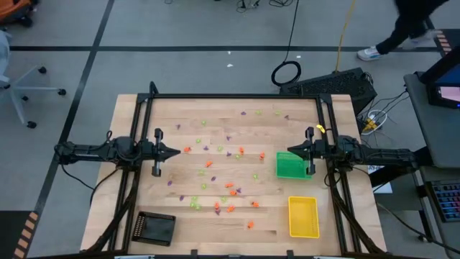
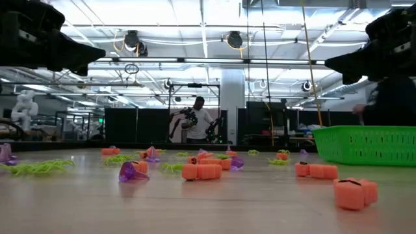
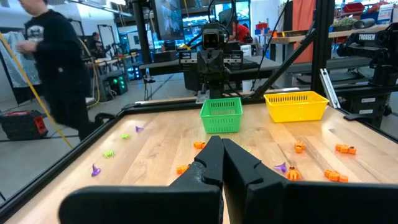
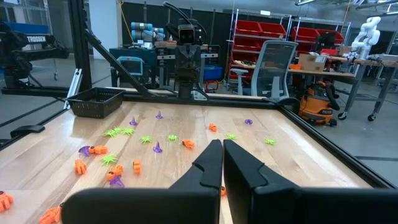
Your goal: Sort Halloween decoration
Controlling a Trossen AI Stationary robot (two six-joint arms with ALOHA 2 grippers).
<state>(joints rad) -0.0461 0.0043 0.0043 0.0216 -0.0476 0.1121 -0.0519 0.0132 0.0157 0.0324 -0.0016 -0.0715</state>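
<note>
Halloween decoration point(image 1: 215, 169) lies loose across the middle of the wooden table point(image 1: 129, 194): orange, purple and lime green trinkets, none in a tray yet. Green tray point(image 1: 290, 165) sits near the right edge, yellow tray point(image 1: 302, 216) nearer the front on that side, black tray point(image 1: 156, 227) at the front left.

Left gripper point(image 1: 175, 152) hangs above the table's left side, fingers pressed together, pinching nothing. Right gripper point(image 1: 290, 150) is poised over the green tray's rim, fingers likewise pressed together and empty.

Risks, as I judge them:
- Trinkets are far smaller than the fingers (several sit close together), so a pinch may catch two colours at once or flick a neighbour away.
- Spidery green pieces look light and leggy; likely to snag or slip from a grip.
- Right gripper, so near the green tray, could nudge it on descent.
- Both arms reaching the centre together could collide.
</note>
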